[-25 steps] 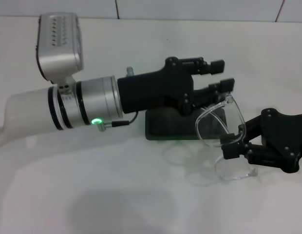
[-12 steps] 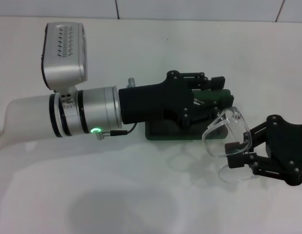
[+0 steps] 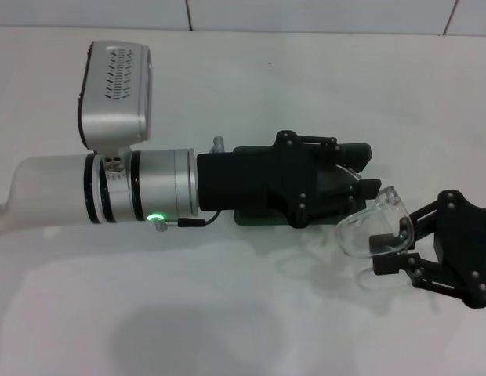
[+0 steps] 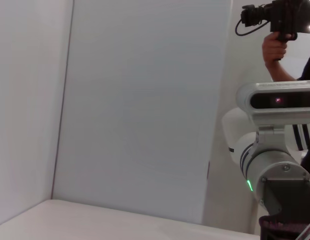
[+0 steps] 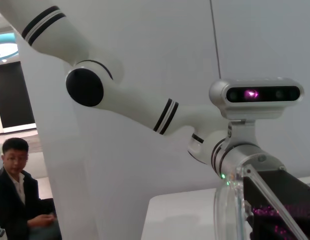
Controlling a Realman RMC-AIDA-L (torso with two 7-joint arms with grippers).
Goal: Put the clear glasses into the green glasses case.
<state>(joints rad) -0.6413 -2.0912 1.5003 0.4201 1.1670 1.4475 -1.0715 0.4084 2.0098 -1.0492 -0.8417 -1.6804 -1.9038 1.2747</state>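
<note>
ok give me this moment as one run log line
left gripper: over green glasses case, jaw state unclear | right gripper: shut on clear glasses, held beside case | glasses in case: not yet

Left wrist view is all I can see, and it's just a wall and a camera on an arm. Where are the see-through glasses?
Observer: In the head view, the right hand is holding the glasses.
Operator: Where is the green case?
Observer: The green case lies on the white table, mostly hidden under the left hand.
Operator: Are the glasses inside it?
Observer: Not yet. They are beside the case, on the robot's right side, with one lens close to the left hand.
</note>
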